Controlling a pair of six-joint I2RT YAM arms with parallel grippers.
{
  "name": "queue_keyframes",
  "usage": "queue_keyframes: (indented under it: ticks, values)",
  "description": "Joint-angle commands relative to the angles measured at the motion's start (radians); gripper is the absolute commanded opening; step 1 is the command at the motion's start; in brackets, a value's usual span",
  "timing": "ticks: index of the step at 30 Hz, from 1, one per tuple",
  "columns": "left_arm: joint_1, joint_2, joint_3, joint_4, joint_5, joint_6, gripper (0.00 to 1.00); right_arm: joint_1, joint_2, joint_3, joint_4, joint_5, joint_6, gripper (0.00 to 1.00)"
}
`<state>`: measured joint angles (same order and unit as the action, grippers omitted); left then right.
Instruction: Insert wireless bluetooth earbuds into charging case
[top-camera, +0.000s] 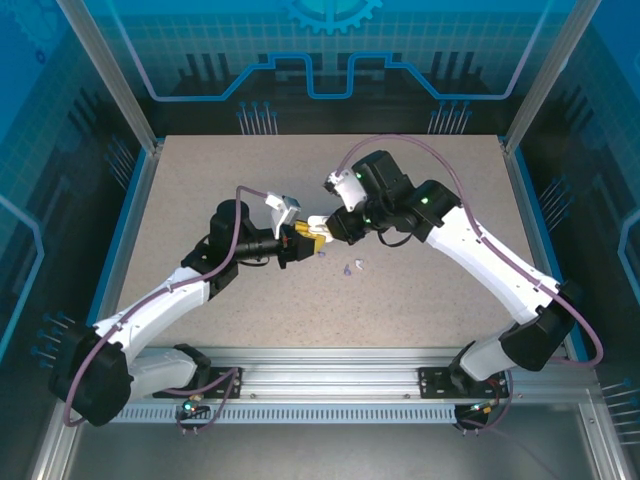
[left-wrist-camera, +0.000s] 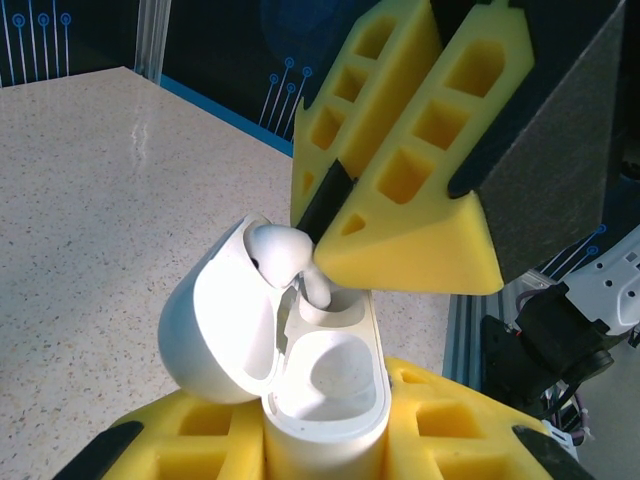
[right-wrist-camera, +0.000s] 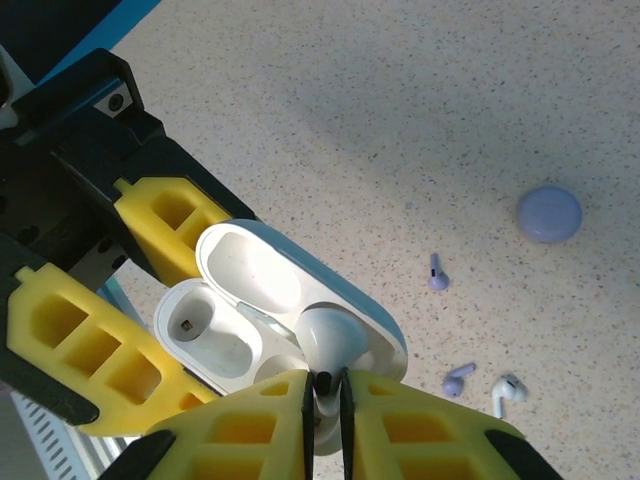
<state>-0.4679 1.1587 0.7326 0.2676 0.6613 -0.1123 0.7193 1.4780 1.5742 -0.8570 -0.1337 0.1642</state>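
The earbud (right-wrist-camera: 330, 340), a glossy white bulb on a short stem, hangs tilted at one socket of the charging case (right-wrist-camera: 225, 330), next to the empty socket. Its stem is pinched between the nearly closed right fingers (right-wrist-camera: 400, 425). The case, a smooth rounded white shell with its hinged lid open, sits clamped between the left fingers (left-wrist-camera: 460, 440). The step in hand looks like seating the earbud. The stem probably needs lining up with the moulded well, then a straight push and a release. Both finger pairs are yellow, pocketed wedges. On the speckled matte worktop (right-wrist-camera: 400, 120) lie three loose earbud pieces (right-wrist-camera: 458, 380) and a flat lavender disc (right-wrist-camera: 549, 213).
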Motion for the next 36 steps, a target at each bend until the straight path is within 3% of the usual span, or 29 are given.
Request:
queue_keyframes:
  ticks: [1, 19, 36]
  values:
    - [-0.006, 0.001, 0.028, 0.039, 0.003, 0.005, 0.05, -0.020, -0.037, -0.030, 0.030, -0.076, 0.020, 0.17]
    - [-0.005, 0.001, 0.039, 0.041, 0.047, 0.017, 0.05, -0.033, -0.066, -0.015, 0.055, -0.061, 0.028, 0.32]
    - [-0.006, -0.002, 0.040, 0.062, 0.092, 0.005, 0.05, -0.009, 0.000, 0.055, 0.024, -0.074, 0.002, 0.31]
